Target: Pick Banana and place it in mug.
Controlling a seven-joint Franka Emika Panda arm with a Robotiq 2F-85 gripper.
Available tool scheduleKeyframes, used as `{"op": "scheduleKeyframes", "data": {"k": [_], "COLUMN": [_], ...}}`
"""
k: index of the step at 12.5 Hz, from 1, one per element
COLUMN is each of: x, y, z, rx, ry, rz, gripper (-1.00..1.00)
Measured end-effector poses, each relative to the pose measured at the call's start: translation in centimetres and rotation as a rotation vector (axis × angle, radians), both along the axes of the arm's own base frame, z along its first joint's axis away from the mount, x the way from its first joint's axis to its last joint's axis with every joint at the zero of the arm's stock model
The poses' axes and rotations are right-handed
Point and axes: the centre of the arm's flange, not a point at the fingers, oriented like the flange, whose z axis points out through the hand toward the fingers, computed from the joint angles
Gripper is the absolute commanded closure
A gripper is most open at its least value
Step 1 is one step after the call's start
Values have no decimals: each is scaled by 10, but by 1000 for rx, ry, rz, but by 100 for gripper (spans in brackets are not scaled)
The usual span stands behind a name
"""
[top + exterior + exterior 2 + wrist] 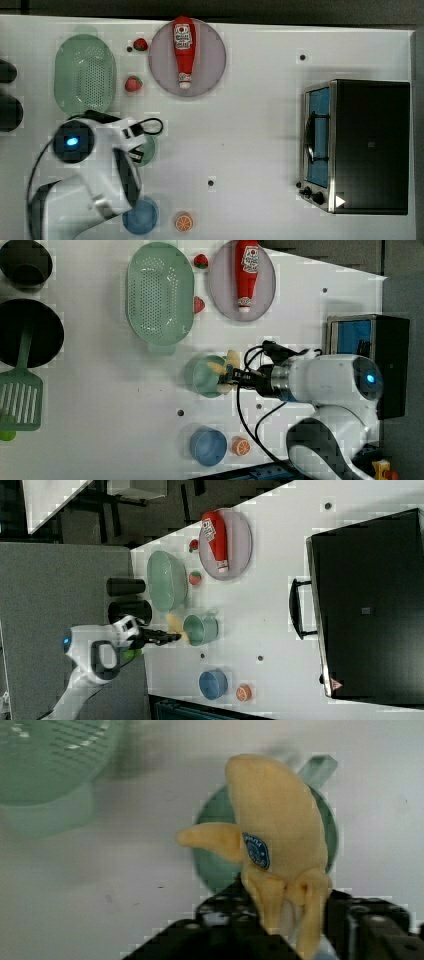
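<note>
Now I have the soft, pale yellow half-peeled toy banana hanging right above the small round pale green translucent mug, so that it should drop inside rather than onto the white desk. The black claw sits partway open with the banana's peel ends between its jaws; whether it is gripping them I cannot tell. The large green perforated oval colander stands beside the mug, so I judge a sideways slip is the risk.

My white table fills mid-frame; a grey panel stands left, dark furniture legs upper left.
</note>
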Motion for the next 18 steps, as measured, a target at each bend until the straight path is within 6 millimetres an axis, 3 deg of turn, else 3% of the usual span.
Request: {"op": "scheduleKeyframes", "data": {"k": [2,4,8,11,14,16,18], "x": [3,-2,4,11,17,39,48], "y": [-20,-24,-15,-34,-75,-122,-174], "z": [-27,-36,-2,32,92,163,236], "rx": [-7,-8,25,8,-75,-71,-74], "ry": [14,14,-94,-139,-24,-84,-139], "rz": [-33,-36,-38,-70,-133,-228,-318], "gripper": [-60,-100,-100,-100,-100,-100,-100]}}
